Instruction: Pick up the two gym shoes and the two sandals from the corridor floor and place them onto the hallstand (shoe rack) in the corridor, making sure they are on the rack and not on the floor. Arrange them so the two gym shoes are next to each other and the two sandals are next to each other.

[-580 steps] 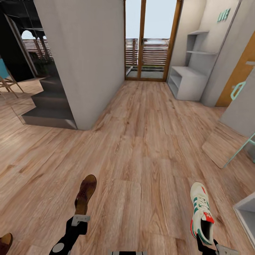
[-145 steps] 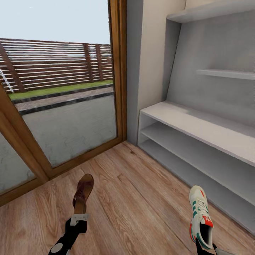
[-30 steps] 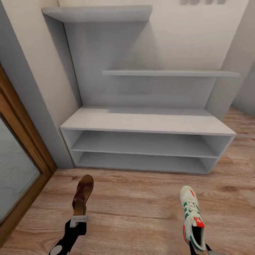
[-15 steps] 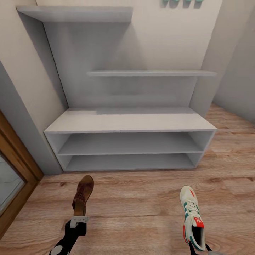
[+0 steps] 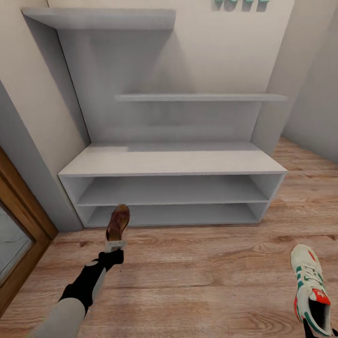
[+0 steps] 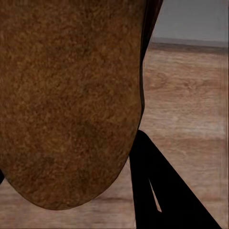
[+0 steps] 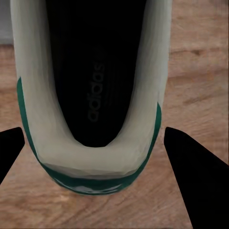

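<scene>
Nearest, at the right, the right end effector [image 5: 313, 328] holds a gym shoe [image 5: 311, 288] by its heel. The white shoe with green stripes points away, above the corridor floor [image 5: 202, 277]. In the right wrist view the dark fingers [image 7: 193, 164] sit on both sides of the heel, with a little floor showing between finger and shoe, so the grip may be loose.

A bit farther, at the left, the left end effector [image 5: 115, 245] is closed on the back end of a brown sandal [image 5: 118, 222]. The sandal sticks out toward the hallstand [image 5: 173, 162], with its toe in front of the lowest shelf opening. In the left wrist view the tan insole of the sandal [image 6: 71, 95] is right up close, with one dark finger [image 6: 160, 191] beside it.

Farthest is the hallstand against the wall. Its flat top, its two open shelves and the stepped wall shelves above have no shoes on them. The other gym shoe and the other sandal are not on it yet.

What could go wrong: the sandal is held only by its end, so it could tip or slip out. If its toe bumps the shelf edge, it could twist and drop on the floor. If it goes in the middle, the pairs may not fit side by side.
</scene>
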Available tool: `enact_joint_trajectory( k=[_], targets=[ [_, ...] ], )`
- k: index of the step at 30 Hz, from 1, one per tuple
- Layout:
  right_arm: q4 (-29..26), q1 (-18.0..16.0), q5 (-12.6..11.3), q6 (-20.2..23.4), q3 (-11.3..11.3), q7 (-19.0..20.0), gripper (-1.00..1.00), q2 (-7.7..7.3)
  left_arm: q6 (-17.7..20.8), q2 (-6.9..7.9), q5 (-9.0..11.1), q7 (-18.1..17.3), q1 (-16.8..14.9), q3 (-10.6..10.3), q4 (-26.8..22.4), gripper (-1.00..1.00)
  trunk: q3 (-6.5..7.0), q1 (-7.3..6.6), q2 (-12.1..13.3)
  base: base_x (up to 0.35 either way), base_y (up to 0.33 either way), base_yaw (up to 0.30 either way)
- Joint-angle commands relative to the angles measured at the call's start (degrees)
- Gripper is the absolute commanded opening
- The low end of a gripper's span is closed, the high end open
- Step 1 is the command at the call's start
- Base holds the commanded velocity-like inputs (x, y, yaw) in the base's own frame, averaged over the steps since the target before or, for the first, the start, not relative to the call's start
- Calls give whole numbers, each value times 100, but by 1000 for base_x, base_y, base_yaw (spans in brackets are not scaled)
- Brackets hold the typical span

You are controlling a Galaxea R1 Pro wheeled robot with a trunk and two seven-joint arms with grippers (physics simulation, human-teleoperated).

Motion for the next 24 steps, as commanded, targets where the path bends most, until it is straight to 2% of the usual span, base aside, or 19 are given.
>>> enact_joint_trajectory(
  k=[1,2,4,5,8,10,11,12,13,15,16,17,20,24],
  targets=[
    [8,-7,-65,26,-224,45,-100,-89,172,-9,-88,-53,-179,50,5,-100,-5,-1,-2,0,0,0],
    [8,-7,-197,120,-424,47,-100,-183,327,-8,-90,-53,-333,49,20,-100,-5,-1,-2,0,0,0],
    [4,-5,-310,261,-610,49,-100,-280,502,-4,-91,-54,-472,46,31,-100,-5,-1,-2,0,0,0],
    [-8,-5,-391,451,-763,50,-100,-377,693,0,-96,-57,-596,40,39,-100,-5,-1,-2,0,0,0],
    [-103,-4,-477,952,-952,48,-100,-582,1061,7,-116,-59,-814,29,49,-100,-5,-1,-2,0,0,0],
    [-260,-6,-517,1580,-1043,43,-100,-769,1328,23,-133,-60,-1030,24,50,-100,-5,-1,-2,0,0,0],
    [-384,-4,-530,2091,-1159,17,-100,-898,1465,38,-139,-63,-1198,22,56,-100,-5,-1,-2,0,0,0],
    [-426,-4,-533,2269,-1228,-7,-100,-940,1519,43,-140,-64,-1249,20,58,-100,-5,-1,-2,0,0,0],
    [-506,-4,-535,2583,-1400,-71,-100,-1014,1646,46,-142,-63,-1333,17,72,-100,-5,-1,-2,0,0,0],
    [-703,-3,-537,3038,-1936,-239,-100,-1106,1936,46,-147,-21,-1421,10,165,-100,-5,-1,-2,0,0,0],
    [-1119,-3,-525,3334,-2786,-358,-100,-1162,2111,50,-230,119,-1424,-98,408,-100,-5,-1,-2,0,0,0],
    [-1170,-3,-522,3358,-2876,-359,-100,-1166,2121,56,-286,123,-1405,-223,401,-100,-5,-1,-2,0,0,0],
    [-1221,-3,-513,3376,-2938,-354,-100,-1165,2135,76,-323,87,-1393,-391,370,-100,-5,-1,-2,0,0,0],
    [-1242,-3,-510,3382,-2946,-352,-100,-1140,2139,80,-342,80,-1391,-498,296,-100,-5,-1,-2,0,0,0]
  ],
)
